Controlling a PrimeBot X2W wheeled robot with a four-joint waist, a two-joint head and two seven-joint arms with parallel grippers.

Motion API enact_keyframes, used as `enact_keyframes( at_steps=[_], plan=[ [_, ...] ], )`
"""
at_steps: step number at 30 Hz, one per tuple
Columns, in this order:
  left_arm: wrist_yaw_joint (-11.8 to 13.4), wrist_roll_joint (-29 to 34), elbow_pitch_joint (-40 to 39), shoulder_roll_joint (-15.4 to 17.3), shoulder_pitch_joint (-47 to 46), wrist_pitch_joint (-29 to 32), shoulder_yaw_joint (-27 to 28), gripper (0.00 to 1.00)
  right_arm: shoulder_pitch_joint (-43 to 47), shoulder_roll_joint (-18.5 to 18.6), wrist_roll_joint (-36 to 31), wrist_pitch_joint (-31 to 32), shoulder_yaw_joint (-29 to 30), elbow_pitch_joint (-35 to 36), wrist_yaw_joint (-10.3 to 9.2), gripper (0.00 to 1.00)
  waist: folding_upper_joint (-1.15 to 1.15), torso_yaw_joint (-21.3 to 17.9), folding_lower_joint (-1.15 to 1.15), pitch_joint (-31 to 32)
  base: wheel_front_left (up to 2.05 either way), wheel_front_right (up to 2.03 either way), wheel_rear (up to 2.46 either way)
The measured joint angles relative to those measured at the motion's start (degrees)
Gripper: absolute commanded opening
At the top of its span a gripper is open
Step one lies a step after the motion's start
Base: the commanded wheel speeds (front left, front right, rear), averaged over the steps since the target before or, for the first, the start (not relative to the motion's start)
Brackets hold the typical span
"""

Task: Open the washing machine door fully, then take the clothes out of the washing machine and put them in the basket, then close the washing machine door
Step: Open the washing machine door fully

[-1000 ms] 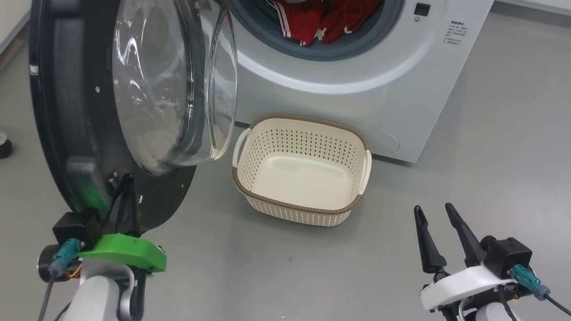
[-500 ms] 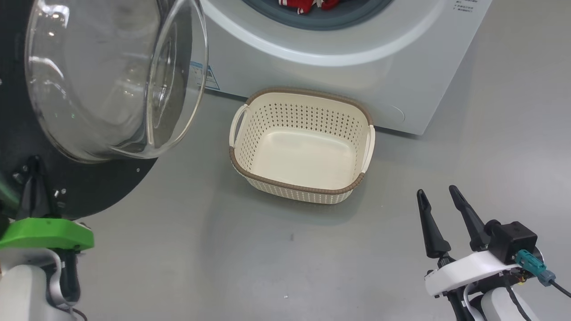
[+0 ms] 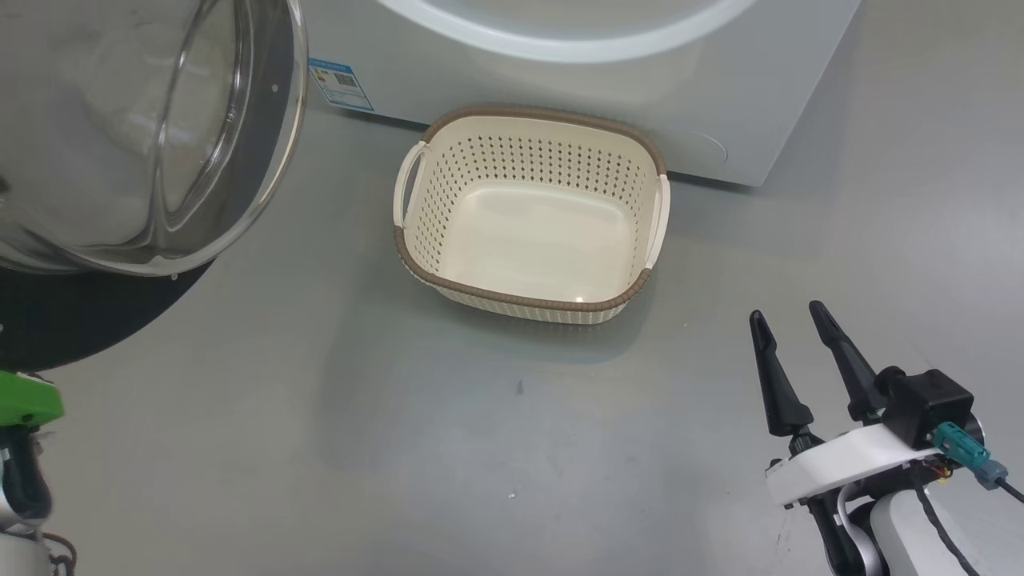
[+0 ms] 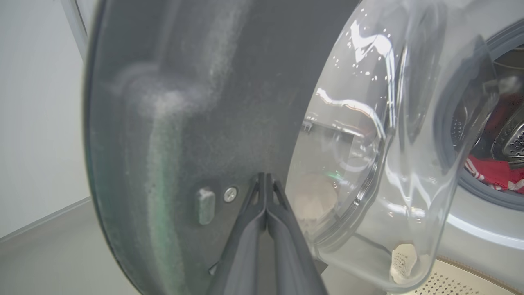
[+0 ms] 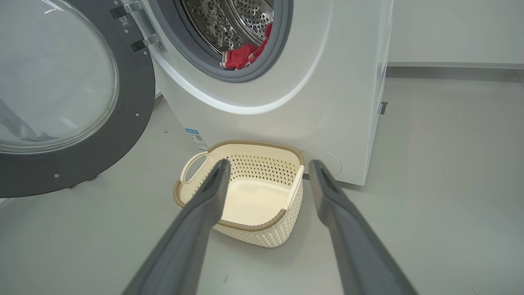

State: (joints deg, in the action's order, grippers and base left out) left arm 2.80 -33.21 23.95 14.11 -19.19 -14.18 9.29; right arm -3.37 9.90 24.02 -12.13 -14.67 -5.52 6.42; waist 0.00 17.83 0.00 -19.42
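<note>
Red clothes (image 5: 241,55) lie in the far drum of the washing machine (image 5: 335,102); expect them to be soft and light, so pinch a bunched fold. Your left pincer (image 4: 266,180) is closed on nothing, its tips at the stiff open door (image 4: 184,102). Your right pincer (image 5: 269,164) hovers wide open and empty near the basket (image 5: 245,224).

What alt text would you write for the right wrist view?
The right hand, open, points at an empty cream basket on the floor before a white washing machine. Its door stands open at left; red clothes lie in the drum.
</note>
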Motion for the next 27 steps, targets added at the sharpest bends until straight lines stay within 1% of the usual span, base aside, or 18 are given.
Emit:
enact_keyframes(
  at_steps=[9,12,19,23,27],
  plan=[
    [-0.2,-1.1,3.6,3.1,-2.9,0.1,2.6,0.0,-1.1,1.3,-0.2,0.5,1.0,0.8,-0.01,1.0,0.0,-0.7,0.0,-3.5,0.0,0.0,0.0],
    [-0.6,-1.2,5.0,3.9,-4.1,0.1,3.4,0.0,-1.2,1.7,-0.2,0.5,1.4,0.9,-0.01,1.0,0.0,-0.8,0.0,-4.4,0.0,0.0,0.0],
    [-1.4,-1.3,7.5,4.1,-5.7,0.1,3.2,0.0,-1.2,2.0,-0.2,0.5,1.6,0.8,-0.01,1.0,0.0,-0.7,0.0,-5.0,0.0,0.0,0.0],
    [-1.7,-1.3,9.2,3.8,-5.9,0.0,2.1,0.0,-1.7,2.0,-0.2,0.5,1.6,0.1,-0.01,1.0,0.0,-0.6,0.0,-4.5,0.0,0.0,0.0],
    [-2.8,-0.3,10.1,3.7,-5.9,0.0,0.7,0.0,-1.9,1.8,-0.2,0.3,1.6,-0.5,-0.01,1.0,0.0,-0.5,0.0,-3.3,0.0,0.0,0.0]
  ],
)
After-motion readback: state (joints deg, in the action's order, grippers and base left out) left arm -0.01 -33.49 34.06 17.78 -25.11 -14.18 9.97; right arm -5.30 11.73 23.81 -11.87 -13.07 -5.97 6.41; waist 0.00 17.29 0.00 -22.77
